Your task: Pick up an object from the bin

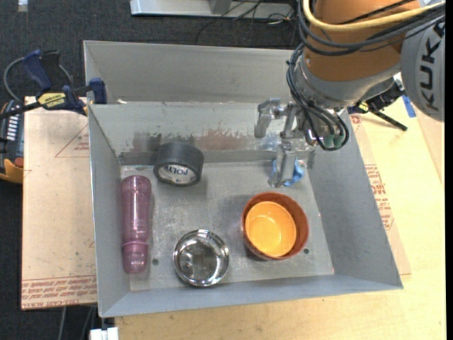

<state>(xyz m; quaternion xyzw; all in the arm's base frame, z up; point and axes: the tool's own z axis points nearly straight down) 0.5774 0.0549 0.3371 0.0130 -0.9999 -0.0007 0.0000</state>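
Gripper (288, 170) hangs low over the back-right floor of the bin (212, 69). It is just behind the orange bowl (274, 227) & not touching it. Can't tell if it's open or closed, or if it has hold of anything. A small blue bit (298, 168) shows at its tip; can't say if that's a loose thing or part of the robot.

Step in hand, as I read it: lining up on a target before descending. The small blue thing at the fingertip is the nearest candidate.

To do it well:
- Shift until centred over the blue thing.
- Come down vertical & grip it.
- Close gently, since a smooth bowl prob. slips.
- Lift straight up.
- Keep clear of the bin's right slope.

The bowl is round, upright, open side up & empty. It's bright orange inside w/ a darker rim & outer wall. It sits front-right on the floor, near the steel bowl (202, 258) on its left but apart from it.

The 2 other things lie well away: the tape (178, 165) & the pink tube (136, 222).
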